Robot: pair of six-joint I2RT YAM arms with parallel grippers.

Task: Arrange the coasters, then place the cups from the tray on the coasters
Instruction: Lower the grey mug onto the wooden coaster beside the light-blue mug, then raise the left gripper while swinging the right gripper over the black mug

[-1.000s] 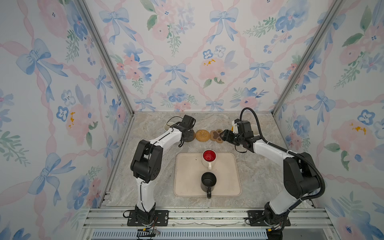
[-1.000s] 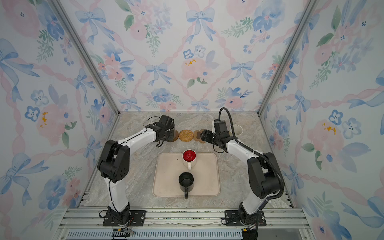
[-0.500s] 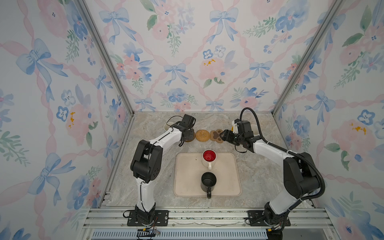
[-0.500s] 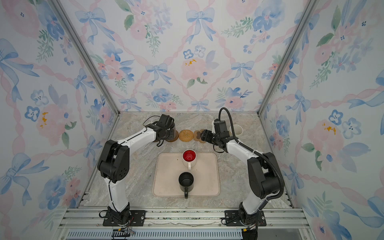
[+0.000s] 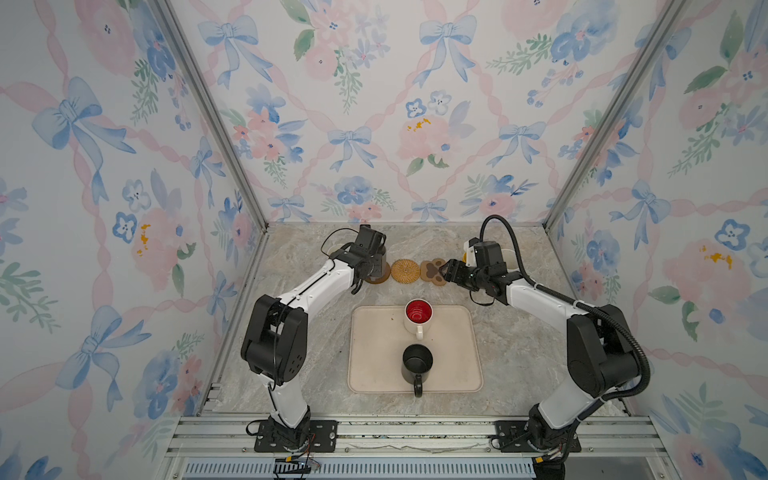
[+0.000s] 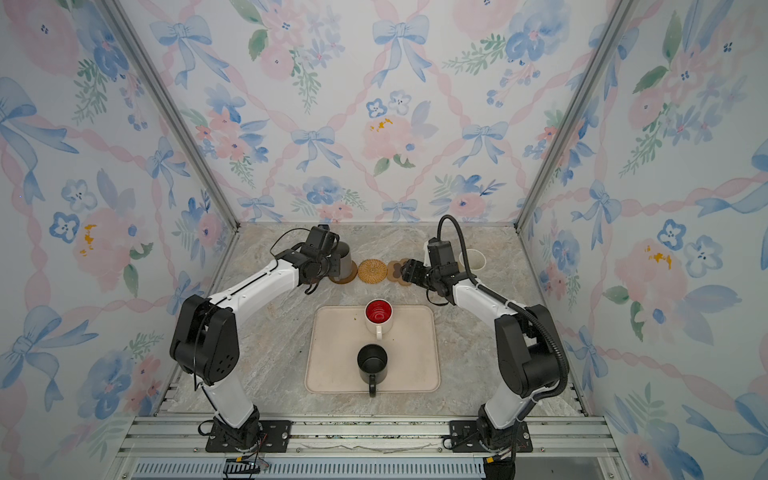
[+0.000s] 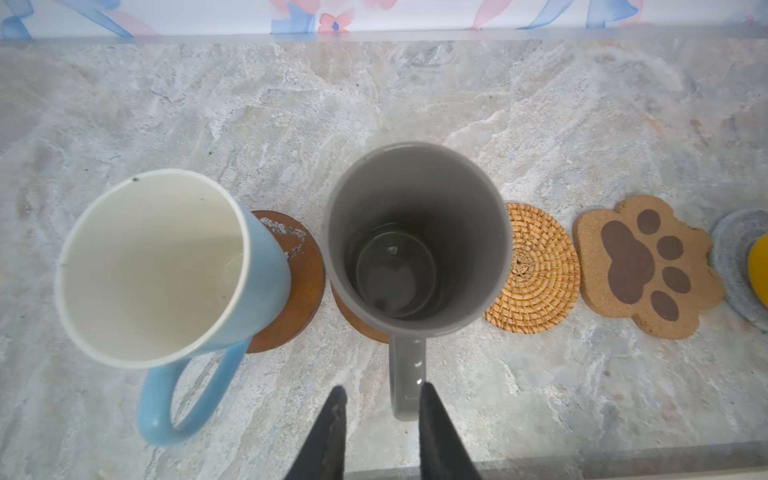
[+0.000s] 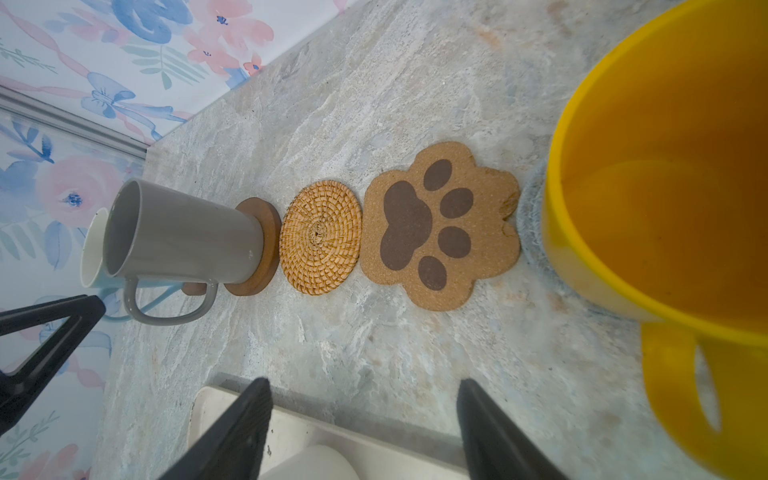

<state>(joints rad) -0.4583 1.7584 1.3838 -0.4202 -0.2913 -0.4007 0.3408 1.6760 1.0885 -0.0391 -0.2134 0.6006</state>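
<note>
6 mugs, 5 coasters in view, 1 tray.

Left gripper: jaws slightly apart, wider than the handle of the grey mug. The handle end sits clear of them, nothing between the fingers. That mug stands dead ahead on a brown disc. To one side is the light blue mug on the second brown disc. To the other side, bare: rattan round, paw coaster.

Right gripper: jaws spread wide, nothing between. Paw coaster just ahead. Yellow mug beside them on the blue-grey round. Cream mug back by the wrist.

Tray holds 2: white mug with red inside, black mug.
</note>
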